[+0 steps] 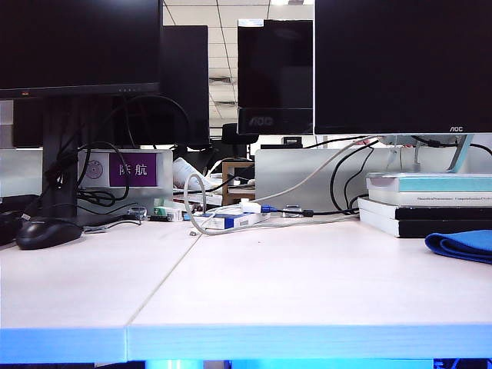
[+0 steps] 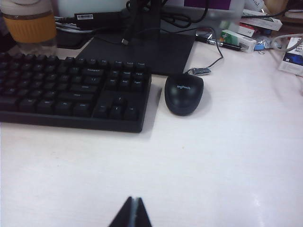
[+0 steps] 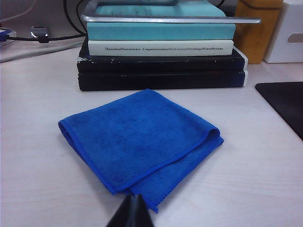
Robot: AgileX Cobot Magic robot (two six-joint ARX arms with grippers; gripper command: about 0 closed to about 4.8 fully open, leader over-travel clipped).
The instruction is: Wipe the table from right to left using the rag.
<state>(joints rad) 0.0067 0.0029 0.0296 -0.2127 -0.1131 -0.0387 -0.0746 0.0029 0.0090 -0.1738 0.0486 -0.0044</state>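
I judge the rag soft and light; I'd pinch its thick folded edge. Right pincer hangs closed just short of it, left pincer closed over bare bench.

1. this is an office, at a working desk: the table is a wide off-white desk top of two panels meeting at a thin seam.
2. several dark monitors stand along the back of the table, with black and white cables trailing beneath them.
3. a black keyboard lies on the table, a black mouse just beside it.
4. a stack of books sits under one monitor's stand.
5. behind the monitors, a panelled ceiling with strip lights runs over more desks.
6. a purple sign with chinese characters stands behind the table.
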